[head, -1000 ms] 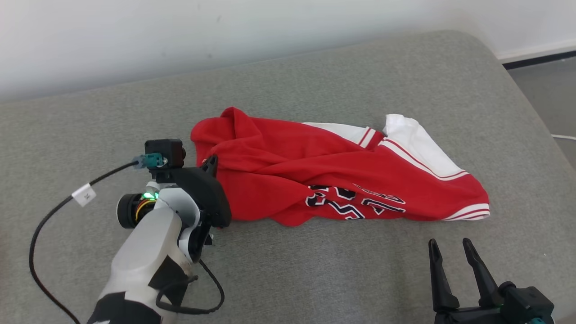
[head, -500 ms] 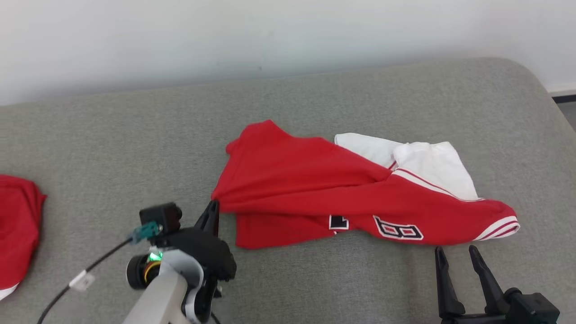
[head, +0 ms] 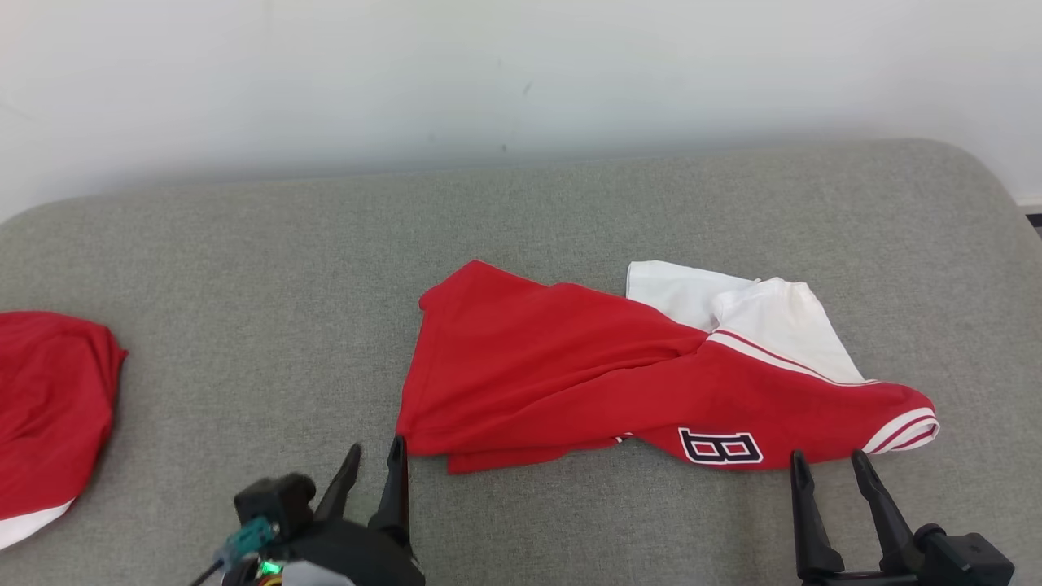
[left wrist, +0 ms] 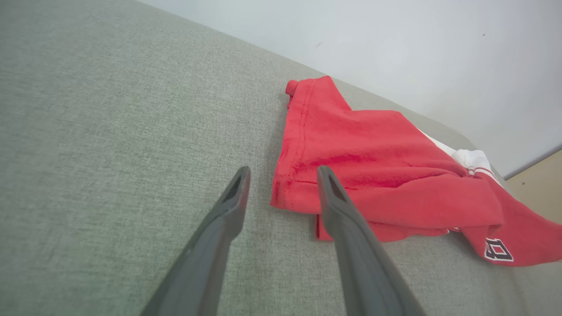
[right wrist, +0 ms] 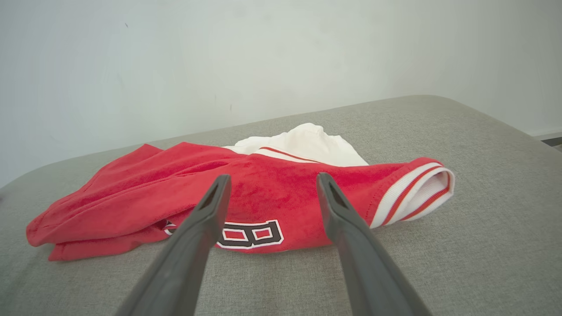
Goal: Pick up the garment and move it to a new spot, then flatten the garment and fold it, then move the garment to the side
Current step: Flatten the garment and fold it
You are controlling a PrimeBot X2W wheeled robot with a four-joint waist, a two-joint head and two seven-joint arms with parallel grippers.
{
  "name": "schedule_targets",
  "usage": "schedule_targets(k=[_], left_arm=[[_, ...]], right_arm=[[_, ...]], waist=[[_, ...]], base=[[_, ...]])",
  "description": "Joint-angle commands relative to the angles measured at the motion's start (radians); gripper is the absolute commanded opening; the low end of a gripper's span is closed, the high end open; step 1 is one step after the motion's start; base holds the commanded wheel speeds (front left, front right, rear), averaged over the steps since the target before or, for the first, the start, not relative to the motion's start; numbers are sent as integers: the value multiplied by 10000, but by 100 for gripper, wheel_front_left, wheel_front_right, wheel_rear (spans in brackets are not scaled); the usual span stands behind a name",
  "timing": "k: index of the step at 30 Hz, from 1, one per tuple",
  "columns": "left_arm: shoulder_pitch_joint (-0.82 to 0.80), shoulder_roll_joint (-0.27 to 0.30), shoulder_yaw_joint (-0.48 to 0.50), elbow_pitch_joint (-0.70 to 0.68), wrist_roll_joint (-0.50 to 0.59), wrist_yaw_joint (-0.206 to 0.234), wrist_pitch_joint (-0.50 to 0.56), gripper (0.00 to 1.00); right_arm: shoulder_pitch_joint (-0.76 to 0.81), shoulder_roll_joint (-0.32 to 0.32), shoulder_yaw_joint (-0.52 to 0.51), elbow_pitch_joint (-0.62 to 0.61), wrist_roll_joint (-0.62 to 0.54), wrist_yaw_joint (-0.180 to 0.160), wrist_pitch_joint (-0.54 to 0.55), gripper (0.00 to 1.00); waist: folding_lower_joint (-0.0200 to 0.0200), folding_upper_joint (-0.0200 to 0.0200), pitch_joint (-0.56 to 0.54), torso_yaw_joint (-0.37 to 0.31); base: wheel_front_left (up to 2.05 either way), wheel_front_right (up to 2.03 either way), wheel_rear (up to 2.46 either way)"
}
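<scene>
Nearest, the left pincer (head: 377,446) and right pincer (head: 827,457), slim dark tapered prongs, stand open and empty just short of the garment (head: 570,366). This soft red-and-white knit lies rumpled mid-way across the coarse grey woven cushion (head: 244,268), with a smooth pale wall (head: 488,65) behind.

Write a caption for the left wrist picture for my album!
The left pincer, open, by the red garment corner on a grey cushion.

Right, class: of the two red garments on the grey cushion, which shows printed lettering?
The middle garment, with the white sleeve: a dark-outlined character sits near its striped cuff. The garment at the left edge shows no lettering.
</scene>
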Motion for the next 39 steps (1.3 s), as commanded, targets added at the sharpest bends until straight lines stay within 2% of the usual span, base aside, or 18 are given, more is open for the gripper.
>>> schedule_targets(k=[1, 6, 12, 18, 22, 28, 39], left_arm=[[432, 143, -2, -224, 182, 81, -261, 100], [1280, 504, -57, -681, 685, 172, -858, 100], [2124, 890, 425, -1652, 1976, 509, -1155, 100], [3105, 673, 1480, -2819, 3331, 698, -1146, 100], [3701, 415, 2067, -3230, 4149, 419, -1148, 100], [4387, 9, 2759, -3357, 4958, -347, -1152, 100], [4606, -403, 3471, -3298, 5543, -1133, -1151, 100]], right_arm=[[7, -12, -57, 30, 23, 9, -37, 100], [73, -13, -228, 128, 139, 9, -108, 100], [141, -10, -590, 188, -24, 9, -178, 100], [280, -10, -930, 272, -294, 9, -290, 100], [467, -12, -1083, 417, -667, 9, -384, 100], [688, -12, -1265, 920, -728, 9, -466, 100], [812, -12, -1327, 1191, -1068, 9, -513, 100]], waist=[[0, 0, -144, 17], [0, 0, -432, 61], [0, 0, -690, 227], [0, 0, -893, 471], [0, 0, -1044, 662], [0, 0, -1242, 761], [0, 0, -1263, 610]], base=[[0, 0, 0], [0, 0, 0], [0, 0, 0], [0, 0, 0], [0, 0, 0], [0, 0, 0], [0, 0, 0]])
